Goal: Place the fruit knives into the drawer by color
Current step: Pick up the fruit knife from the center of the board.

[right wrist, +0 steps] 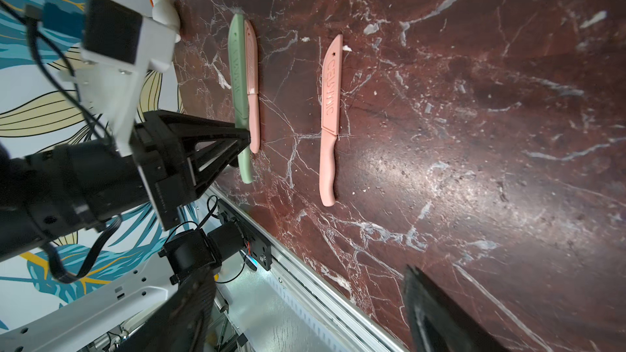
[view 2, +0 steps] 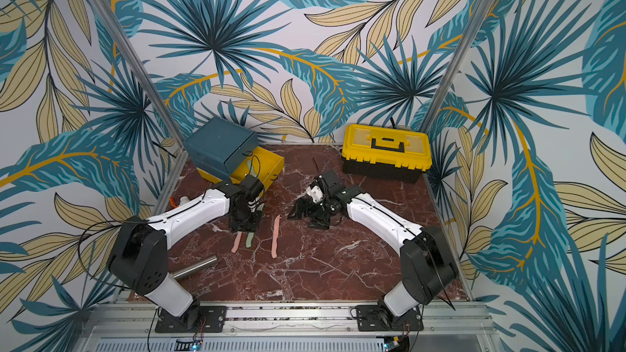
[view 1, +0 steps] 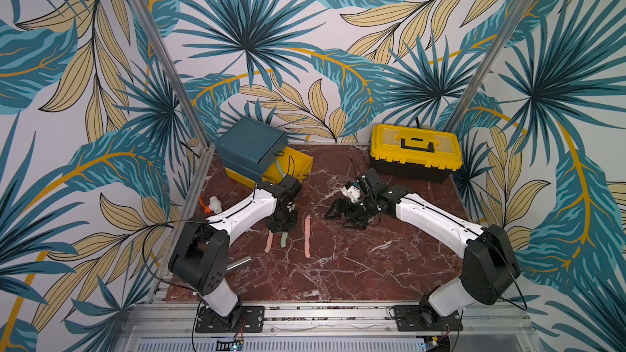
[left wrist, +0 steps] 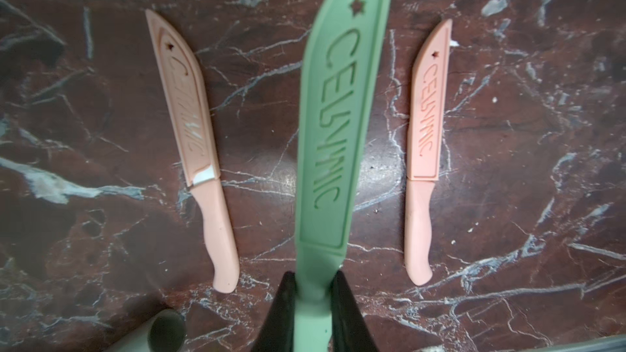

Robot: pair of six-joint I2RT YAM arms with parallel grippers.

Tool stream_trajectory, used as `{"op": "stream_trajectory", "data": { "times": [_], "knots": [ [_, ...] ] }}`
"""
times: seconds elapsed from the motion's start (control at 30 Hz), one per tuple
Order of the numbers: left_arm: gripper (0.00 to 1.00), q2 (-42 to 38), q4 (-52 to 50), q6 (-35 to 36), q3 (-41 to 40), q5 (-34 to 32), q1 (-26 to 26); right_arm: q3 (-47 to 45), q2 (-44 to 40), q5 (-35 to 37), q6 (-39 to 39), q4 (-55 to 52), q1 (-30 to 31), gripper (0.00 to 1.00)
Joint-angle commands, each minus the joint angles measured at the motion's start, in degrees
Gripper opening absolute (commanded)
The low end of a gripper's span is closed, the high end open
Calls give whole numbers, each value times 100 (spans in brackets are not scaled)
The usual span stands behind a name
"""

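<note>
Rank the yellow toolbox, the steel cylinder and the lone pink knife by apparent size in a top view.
1. yellow toolbox, clearly largest.
2. steel cylinder, about the knife's length but much thicker.
3. lone pink knife, slimmest.

Probably a robot lab cell: aluminium frame, leaf-print walls, marble-look tabletop.

Sage green knife clamped at the handle in left claw, raised off the counter between one pink knife and another pink knife, both flat, sheathed. Dark teal chest at back, yellow drawer pulled open, second green knife inside.
</note>
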Motion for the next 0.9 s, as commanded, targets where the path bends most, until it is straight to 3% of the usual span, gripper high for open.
{"op": "stream_trajectory", "data": {
  "times": [0.0,0.27,0.5,0.63,0.87],
  "knots": [
    [0,-230,-414,246,321,-7,-110,119,110,32,-55,51,30,89],
    [0,-286,-1220,737,1312,-316,-401,376,298,33,-35,65,25,89],
    [0,40,-1594,1459,2892,-1027,-414,606,516,-14,90,176,23,89],
    [0,464,-1367,1954,3543,-1623,-398,803,665,-60,81,128,27,89],
    [0,1191,-202,2436,3980,-2344,-90,1140,855,-113,12,-80,23,89]
  ]
}}
